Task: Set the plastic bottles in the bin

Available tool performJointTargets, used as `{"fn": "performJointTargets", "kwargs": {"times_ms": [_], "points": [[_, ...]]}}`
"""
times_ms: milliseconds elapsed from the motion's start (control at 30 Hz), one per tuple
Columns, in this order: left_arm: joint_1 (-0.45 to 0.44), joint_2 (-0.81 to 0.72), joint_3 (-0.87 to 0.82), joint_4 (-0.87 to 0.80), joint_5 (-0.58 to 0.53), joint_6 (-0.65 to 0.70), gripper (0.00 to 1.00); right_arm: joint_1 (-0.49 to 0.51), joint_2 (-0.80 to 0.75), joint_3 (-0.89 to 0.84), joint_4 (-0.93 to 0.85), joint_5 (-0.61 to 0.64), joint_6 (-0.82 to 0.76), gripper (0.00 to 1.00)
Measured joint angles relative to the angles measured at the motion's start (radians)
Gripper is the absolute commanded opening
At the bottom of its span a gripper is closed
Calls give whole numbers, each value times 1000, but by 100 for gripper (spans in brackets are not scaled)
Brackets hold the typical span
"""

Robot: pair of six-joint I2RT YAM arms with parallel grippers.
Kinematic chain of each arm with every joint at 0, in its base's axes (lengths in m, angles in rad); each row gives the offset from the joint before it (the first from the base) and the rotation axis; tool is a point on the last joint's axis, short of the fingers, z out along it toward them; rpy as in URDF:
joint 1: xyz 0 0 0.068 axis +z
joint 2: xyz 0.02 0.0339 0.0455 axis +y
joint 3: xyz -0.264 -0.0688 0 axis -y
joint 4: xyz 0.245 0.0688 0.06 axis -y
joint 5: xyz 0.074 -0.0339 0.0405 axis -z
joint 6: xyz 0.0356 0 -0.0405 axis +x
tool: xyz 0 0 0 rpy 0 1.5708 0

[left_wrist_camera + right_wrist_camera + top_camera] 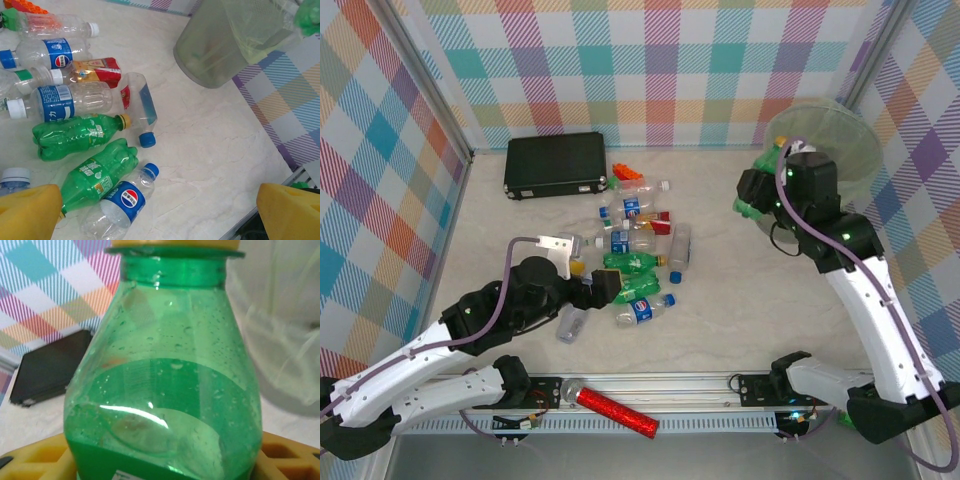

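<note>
We see the right claw (755,190) clamped on a green bottle (165,390), raised just beside the bin (850,140); the left claw (603,287) hangs spread wide by the heaped bottles (640,250) on the tabletop (740,290).

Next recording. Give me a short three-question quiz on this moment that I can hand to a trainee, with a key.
1. True or false: the right gripper holds a green bottle close to the bin.
2. The left gripper is: A open; B shut and empty; C shut on a clear bottle.
3. What colour is the glittery cylinder lying by the arms' bases?
Key: 1 true; 2 A; 3 red.
</note>
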Motion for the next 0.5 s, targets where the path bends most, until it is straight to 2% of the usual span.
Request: {"fn": "performJointTargets", "kwargs": {"times_ms": [267, 500], "points": [[0, -2, 8, -1, -11, 0, 100, -16, 23, 76, 122, 164, -178, 62], [0, -27, 8, -6, -18, 0, 100, -129, 146, 159, 246, 233, -263, 61]]}}
